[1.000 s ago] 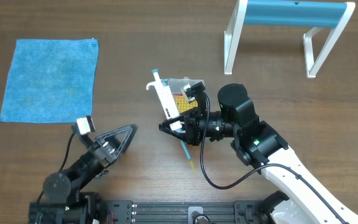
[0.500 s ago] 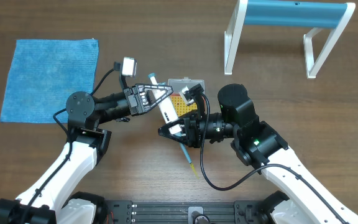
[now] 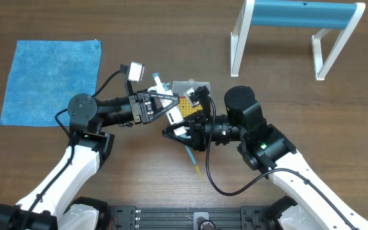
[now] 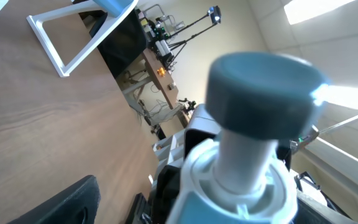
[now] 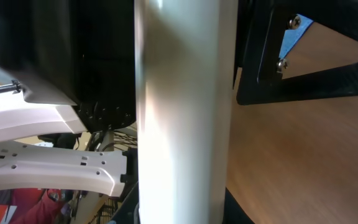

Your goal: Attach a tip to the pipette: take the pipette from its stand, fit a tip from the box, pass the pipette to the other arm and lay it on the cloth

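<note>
Pipette [image 5: 179, 112] is clamped at mid-body by the right gripper [image 3: 183, 130]. Its upper end is met by the left gripper [image 3: 160, 102]; that one is still open. Just behind, the tip box [image 3: 185, 87] is seen.

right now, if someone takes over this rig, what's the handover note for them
Grippers: the right gripper is shut on the pipette, held by the tip box. The left gripper is at the pipette's upper end; it is still open.
Things: a yellow tip is on the pipette's lower end. The stand is far right, the cloth far left.
Done: pipette off the stand, tip fitted.
Left: finish the pass to the left arm, then lay the pipette on the cloth.
</note>
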You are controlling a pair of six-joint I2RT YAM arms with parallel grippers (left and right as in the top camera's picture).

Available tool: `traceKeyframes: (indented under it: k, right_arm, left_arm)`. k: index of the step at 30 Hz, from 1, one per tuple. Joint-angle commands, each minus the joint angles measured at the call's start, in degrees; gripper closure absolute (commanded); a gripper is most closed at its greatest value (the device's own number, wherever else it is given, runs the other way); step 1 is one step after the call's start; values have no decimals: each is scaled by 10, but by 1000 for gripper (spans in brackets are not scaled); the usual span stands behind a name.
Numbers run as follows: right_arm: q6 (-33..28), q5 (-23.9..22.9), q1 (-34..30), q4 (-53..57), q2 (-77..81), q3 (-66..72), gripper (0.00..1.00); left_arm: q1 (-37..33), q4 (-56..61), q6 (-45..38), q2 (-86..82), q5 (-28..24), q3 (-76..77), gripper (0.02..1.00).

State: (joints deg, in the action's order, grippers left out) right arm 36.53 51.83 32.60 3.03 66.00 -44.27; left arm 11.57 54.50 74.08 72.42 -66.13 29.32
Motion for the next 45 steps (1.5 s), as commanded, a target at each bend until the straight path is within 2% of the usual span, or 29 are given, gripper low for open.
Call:
traceKeyframes:
  k: [1,3,17,18,19,20,27,28,31,32,33,36,37,38,39,42,43,44,45]
  right_arm:
    - [-32,-23,-8,-5,-5,-4,921]
    - [-32,-23,-16,-5,-5,-4,921]
    - [-32,-23,-16,-5,-5,-4,921]
    - [-32,-23,-16,-5,-5,-4,921]
    - [-32,-23,-16,-5,-5,-4,921]
    - [-32,-23,-16,-5,-5,-4,921]
    - [-31,-22,-16,-5,-5,-4,921]
    - [-29,-16,-16,-5,-5,-4,921]
    - [-25,-12,-16,-5,-5,-4,921]
    - [-24,-12,-16,-5,-5,-4,921]
    - [-23,-12,-16,-5,-5,-4,921]
    - [-23,-12,-16,-5,-5,-4,921]
    - [-23,-12,-16,-5,-5,-4,873]
    - [-23,-12,-16,-4,-5,-4,665]
    - [-24,-12,-16,7,-5,-4,649]
    - [-30,-3,-42,73,-5,-4,566]
    - [-27,64,-68,70,-5,-4,520]
    - [-23,158,-108,68,-5,-4,290]
    - [-23,198,-157,68,-5,-4,286]
  left_arm:
    - [-16,4,-26,3,-19,14,185]
    - [-35,4,-26,3,-21,14,185]
    - [-18,19,-30,3,-14,14,189]
    - [-18,19,-30,3,-12,14,505]
    - [-18,19,-30,3,-12,14,568]
    - [-18,19,-30,3,-9,14,991]
    - [-17,19,-28,3,-7,14,969]
    - [-10,19,-28,3,-3,14,557]
    - [16,19,-38,3,14,14,544]
    - [16,19,-45,3,14,14,814]
    - [16,19,-46,3,14,14,991]
    - [16,19,-73,4,17,14,989]
    - [16,19,-76,4,21,14,991]
    - [16,14,-89,4,44,14,991]
    - [11,-26,-110,4,80,14,991]
    - [-19,-138,-151,4,119,14,991]
    - [-38,-151,-157,4,120,14,991]
    - [-67,-163,-157,4,137,14,991]
    - [-116,-286,-162,4,221,14,991]
